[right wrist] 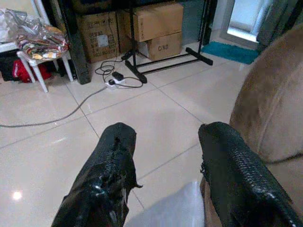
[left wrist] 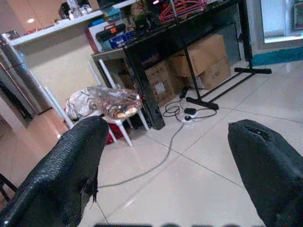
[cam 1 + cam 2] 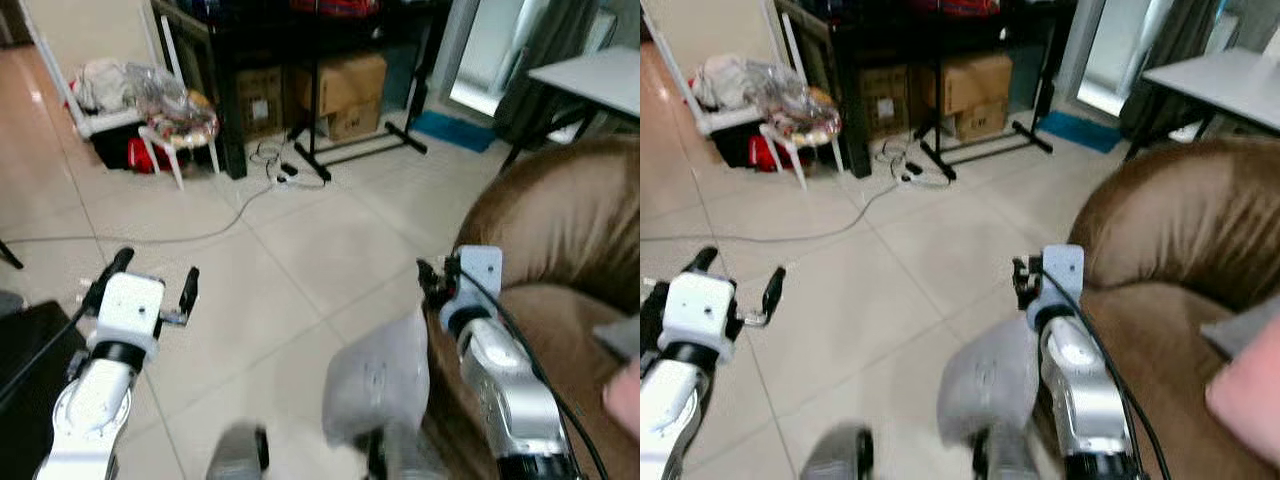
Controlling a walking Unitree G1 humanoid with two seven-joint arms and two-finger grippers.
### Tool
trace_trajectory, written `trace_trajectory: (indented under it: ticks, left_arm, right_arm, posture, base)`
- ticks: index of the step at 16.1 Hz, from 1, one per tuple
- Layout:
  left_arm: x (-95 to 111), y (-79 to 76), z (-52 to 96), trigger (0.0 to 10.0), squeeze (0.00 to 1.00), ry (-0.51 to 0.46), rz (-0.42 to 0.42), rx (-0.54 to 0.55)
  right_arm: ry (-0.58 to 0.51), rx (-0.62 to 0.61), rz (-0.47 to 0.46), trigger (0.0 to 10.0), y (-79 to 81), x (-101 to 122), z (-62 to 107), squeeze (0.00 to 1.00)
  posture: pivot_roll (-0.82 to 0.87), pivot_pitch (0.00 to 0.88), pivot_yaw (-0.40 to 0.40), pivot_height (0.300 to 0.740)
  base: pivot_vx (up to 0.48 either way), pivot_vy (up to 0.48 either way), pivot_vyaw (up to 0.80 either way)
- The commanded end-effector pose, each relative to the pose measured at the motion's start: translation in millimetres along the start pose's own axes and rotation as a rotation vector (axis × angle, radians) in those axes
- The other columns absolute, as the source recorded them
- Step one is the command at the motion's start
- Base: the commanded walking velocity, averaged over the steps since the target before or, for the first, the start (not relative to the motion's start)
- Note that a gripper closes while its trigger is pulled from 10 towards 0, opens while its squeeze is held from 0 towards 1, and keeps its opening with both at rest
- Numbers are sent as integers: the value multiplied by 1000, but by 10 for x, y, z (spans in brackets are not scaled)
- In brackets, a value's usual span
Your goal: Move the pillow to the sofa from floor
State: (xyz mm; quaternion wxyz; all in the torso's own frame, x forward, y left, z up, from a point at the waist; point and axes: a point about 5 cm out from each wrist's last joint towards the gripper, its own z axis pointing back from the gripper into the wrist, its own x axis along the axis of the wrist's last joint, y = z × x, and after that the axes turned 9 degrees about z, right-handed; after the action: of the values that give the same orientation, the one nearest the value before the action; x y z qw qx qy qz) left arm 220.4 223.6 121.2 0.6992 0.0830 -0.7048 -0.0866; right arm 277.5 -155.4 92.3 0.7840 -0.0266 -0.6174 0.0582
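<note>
I am holding both my left gripper [image 3: 155, 280] and right gripper [image 1: 163, 156] wide and empty; a grey pillow is low against the front of the sofa [image 3: 1180, 225], not yet delivered.

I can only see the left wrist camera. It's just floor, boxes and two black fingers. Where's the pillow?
Observer: The grey pillow is low down against the front of the brown sofa, beside the robot's right arm.
Operator: Is anything holding it?
Observer: No. The right end effector is open just above the pillow, with nothing between its fingers.
Operator: Is there stuff on the sofa?
Observer: Yes, a pink thing lies on the seat at the picture's edge. It's too blurred to name.
</note>
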Motion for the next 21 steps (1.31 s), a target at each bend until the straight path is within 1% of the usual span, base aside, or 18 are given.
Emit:
trace_trajectory:
  ticks: [1, 2, 3, 5, 6, 7, 8, 9, 10, 12, 15, 17, 20, 21]
  left_arm:
    - [0, 7, -16, 10000, 349, -1, 22, 14]
    - [-8, 7, -12, 10000, 349, 4, 27, 17]
    - [-15, 10, -5, 10000, 357, 6, 31, 23]
    - [-23, 18, 11, 10000, 369, 6, 35, 31]
    - [-30, 28, 16, 10000, 400, 9, 43, 38]
    - [-38, 32, 21, 10000, 471, 14, 62, 39]
    - [-39, 31, 22, 10000, 659, 14, 66, 38]
    - [-38, 33, 24, 10000, 886, 13, 70, 40]
    - [-35, 33, 27, 10000, 1000, 10, 74, 42]
    - [-34, 22, 29, 10000, 1000, 8, 84, 35]
    - [-30, 18, 28, 10000, 1000, 5, 87, 36]
    - [-30, 10, 32, 10000, 1000, 5, 88, 41]
    - [-31, 1, 36, 10000, 1000, 6, 92, 39]
    - [-33, -4, 41, 10000, 1000, 7, 93, 38]
  right_arm:
    - [-11, -22, 26, 10000, -51, 29, 0, 0]
    - [-56, -20, 135, 10000, -67, 68, -3, 1000]
    - [-87, -1, 152, 10000, -61, 94, -3, 1000]
    - [-99, 43, 72, 10000, -35, 123, -9, 1000]
    - [-89, 71, 61, 10000, -6, 128, -26, 1000]
    - [-78, 57, 116, 10000, -9, 127, -45, 1000]
    - [-79, 63, 121, 10000, -5, 125, -49, 1000]
    - [-73, 47, 122, 10000, -12, 120, -54, 1000]
    - [-62, 42, 109, 10000, -12, 111, -63, 1000]
    - [-52, 65, 94, 10000, 0, 103, -67, 1000]
    - [-53, 63, 103, 10000, -12, 108, -74, 1000]
    - [-25, 59, 106, 10000, -18, 86, -81, 1000]
    - [-18, 60, 105, 10000, -26, 82, -82, 1000]
    - [-14, 69, 106, 10000, -19, 82, -84, 1000]
  posture:
    - [-4, 0, -21, 581]
    - [-2, 0, -27, 576]
    - [3, 0, -37, 576]
    - [7, 0, -45, 576]
    - [10, 0, -52, 576]
    - [11, 0, -56, 576]
    - [14, 0, -61, 576]
    - [14, 0, -61, 576]
    - [15, 0, -67, 576]
    - [15, 0, -72, 576]
    - [15, 0, -77, 576]
    - [16, 0, -83, 576]
    - [16, 0, -86, 576]
    - [16, 0, -87, 576]
  base:
    - [0, 0, 0]
    - [0, 0, 0]
    - [0, 0, 0]
    - [0, 0, 0]
    - [0, 0, 0]
    - [0, 0, 0]
    - [0, 0, 0]
    - [0, 0, 0]
    - [0, 0, 0]
    - [0, 0, 0]
    - [0, 0, 0]
    - [0, 0, 0]
    - [0, 0, 0]
    - [0, 0, 800]
